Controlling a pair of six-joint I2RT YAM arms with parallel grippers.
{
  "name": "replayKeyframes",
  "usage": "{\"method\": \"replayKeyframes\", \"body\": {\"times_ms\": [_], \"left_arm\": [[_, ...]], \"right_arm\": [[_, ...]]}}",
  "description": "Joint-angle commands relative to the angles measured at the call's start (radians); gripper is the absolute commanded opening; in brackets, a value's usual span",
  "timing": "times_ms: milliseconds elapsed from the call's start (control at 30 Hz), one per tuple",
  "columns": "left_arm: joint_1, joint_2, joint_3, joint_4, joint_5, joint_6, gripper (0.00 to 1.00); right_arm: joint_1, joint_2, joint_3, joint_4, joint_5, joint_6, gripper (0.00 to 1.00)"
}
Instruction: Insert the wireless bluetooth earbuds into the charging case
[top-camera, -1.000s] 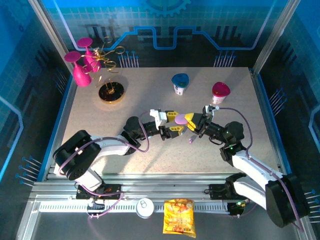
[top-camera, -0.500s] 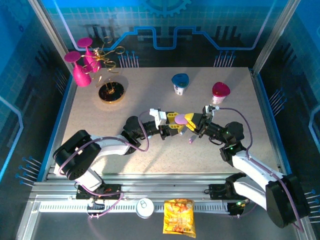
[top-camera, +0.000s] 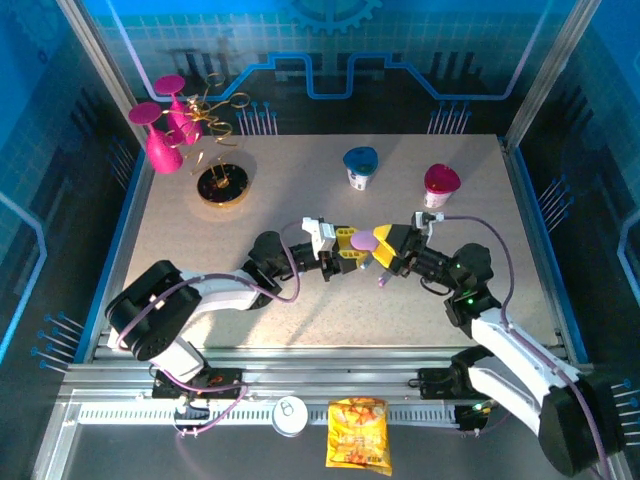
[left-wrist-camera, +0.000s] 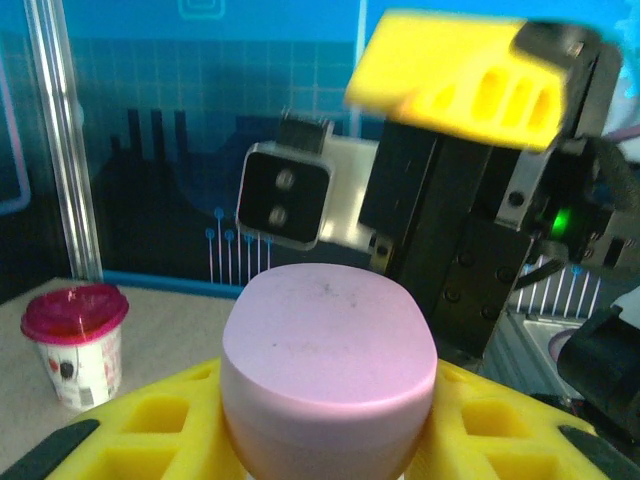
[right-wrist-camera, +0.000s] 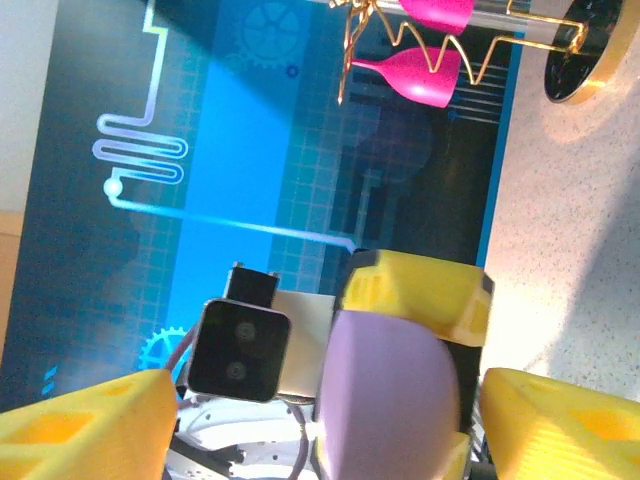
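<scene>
Fingers (left-wrist-camera: 150, 430) of your left gripper (top-camera: 349, 246) clamp the lilac case (left-wrist-camera: 328, 370); your right gripper (top-camera: 384, 250) stands spread wide either side of it, untouching.

You are looking at a speckled table (top-camera: 300, 210) that is carrying a blue-lidded cup (top-camera: 360, 166), a magenta-lidded cup (top-camera: 440, 185), a gold stand (top-camera: 222, 186) holding pink glasses (top-camera: 163, 150), and a tiny lilac bud (top-camera: 382, 281).

The lilac pill-shaped case (top-camera: 364, 241), smooth and with a rounded end, is held clamped in the left gripper (top-camera: 352, 243) over the middle of the table (top-camera: 300, 200), its free end pointed to the right, while a tiny lilac bud (top-camera: 382, 282) is seen lying on the table near it.
</scene>
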Motion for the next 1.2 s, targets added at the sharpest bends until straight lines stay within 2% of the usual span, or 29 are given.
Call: {"method": "replayKeyframes", "body": {"times_ms": [0,100,233,367,467,567,700,933,1167], "left_arm": [[0.026,-0.053,0.027,-0.062,0.021,-0.060,0.23],[0.056,-0.070,0.019,-0.059,0.052,-0.136,0.22],[0.086,-0.093,0.015,-0.073,0.144,-0.193,0.22],[0.100,-0.100,0.023,-0.127,0.193,-0.198,0.21],[0.102,-0.118,0.026,-0.156,0.215,-0.194,0.20],[0.102,-0.126,0.036,-0.178,0.237,-0.191,0.20],[0.102,-0.128,0.056,-0.188,0.258,-0.202,0.20],[0.102,-0.135,0.071,-0.194,0.275,-0.206,0.20],[0.102,-0.146,0.051,-0.215,0.288,-0.167,0.18]], "right_arm": [[-0.010,-0.061,0.080,-0.290,0.047,-0.241,0.88],[-0.011,-0.107,0.155,-0.526,0.082,-0.510,0.95],[-0.006,-0.147,0.272,-0.811,0.138,-0.913,0.99],[0.023,-0.146,0.369,-0.961,0.183,-1.234,1.00],[0.036,-0.112,0.413,-1.012,0.167,-1.365,1.00],[0.047,-0.066,0.434,-1.012,0.142,-1.423,1.00],[0.069,-0.008,0.444,-0.960,0.116,-1.426,1.00],[0.080,0.062,0.459,-0.912,0.170,-1.415,1.00],[0.079,0.047,0.461,-0.874,0.196,-1.361,1.00]]}}
